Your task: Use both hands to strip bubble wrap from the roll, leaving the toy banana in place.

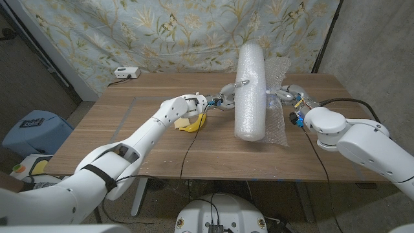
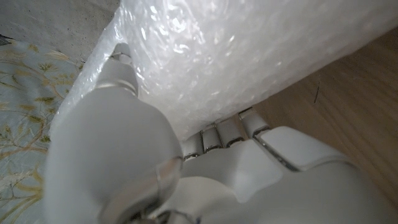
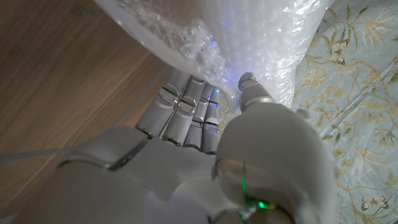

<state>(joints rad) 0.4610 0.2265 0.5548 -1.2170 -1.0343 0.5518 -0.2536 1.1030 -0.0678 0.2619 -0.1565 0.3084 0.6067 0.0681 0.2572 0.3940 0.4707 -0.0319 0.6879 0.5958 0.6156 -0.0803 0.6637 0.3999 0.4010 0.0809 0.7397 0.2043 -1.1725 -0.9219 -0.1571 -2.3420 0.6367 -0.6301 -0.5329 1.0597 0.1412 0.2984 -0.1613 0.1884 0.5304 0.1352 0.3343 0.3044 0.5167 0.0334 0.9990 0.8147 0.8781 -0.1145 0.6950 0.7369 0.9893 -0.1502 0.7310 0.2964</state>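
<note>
A thick white roll of bubble wrap [image 1: 250, 90] is held up lengthwise above the table's middle. My left hand [image 1: 228, 94] grips the roll's left side; in the left wrist view its fingers [image 2: 221, 132] reach under the roll [image 2: 249, 50] while the thumb presses on top. My right hand [image 1: 284, 95] pinches a loose sheet of wrap [image 1: 277, 110] hanging off the roll's right side; in the right wrist view the fingers [image 3: 183, 115] curl under the sheet [image 3: 249, 37]. A yellow toy banana [image 1: 193, 124] lies on the table under my left forearm.
A white power strip [image 1: 127, 74] sits at the table's far left corner. A floral curtain [image 1: 162, 32] hangs behind the table. Cables run across the wooden table [image 1: 129, 136] near my right arm. A blue bin [image 1: 32, 129] stands on the floor at left.
</note>
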